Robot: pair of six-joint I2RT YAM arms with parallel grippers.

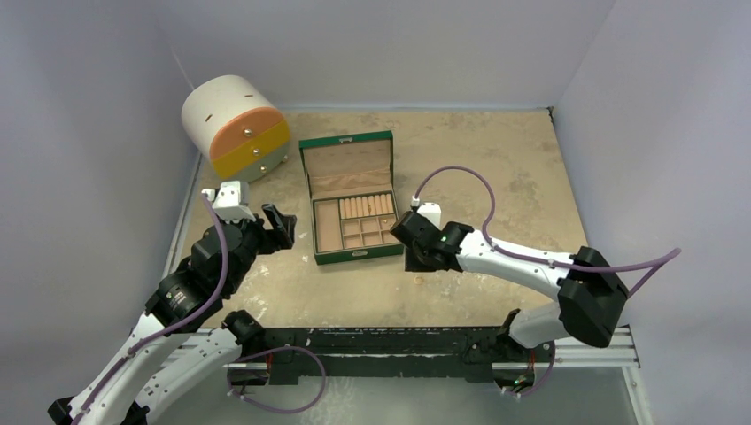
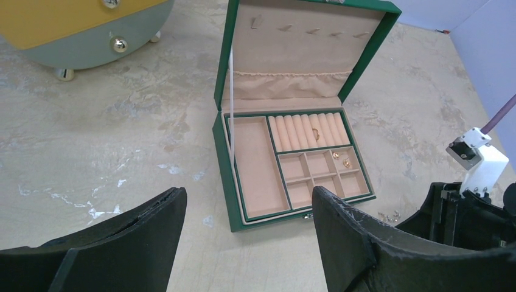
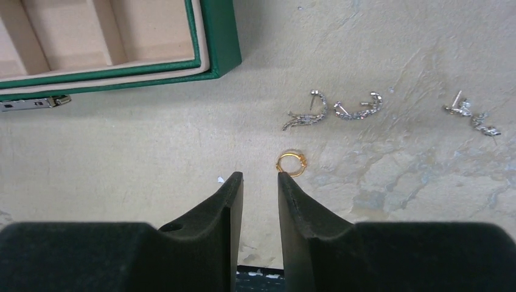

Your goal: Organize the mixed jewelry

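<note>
In the right wrist view a small gold ring (image 3: 291, 163) lies on the table just past my right fingertip, not touching it. Beyond it lie silver earrings (image 3: 307, 115), (image 3: 360, 108) and another pair (image 3: 471, 115). My right gripper (image 3: 260, 176) is narrowly open with nothing between its fingers, low over the table right of the green jewelry box (image 1: 354, 202). In the left wrist view a gold ring (image 2: 316, 132) sits in the box's ring rolls and gold earrings (image 2: 342, 159) lie in a small compartment. My left gripper (image 2: 249, 198) is wide open and empty, left of the box.
The box's lid stands open toward the back; its corner (image 3: 216, 42) shows in the right wrist view. A round white cabinet with orange and yellow drawers (image 1: 235, 127) sits at the back left. Grey walls enclose the table on three sides.
</note>
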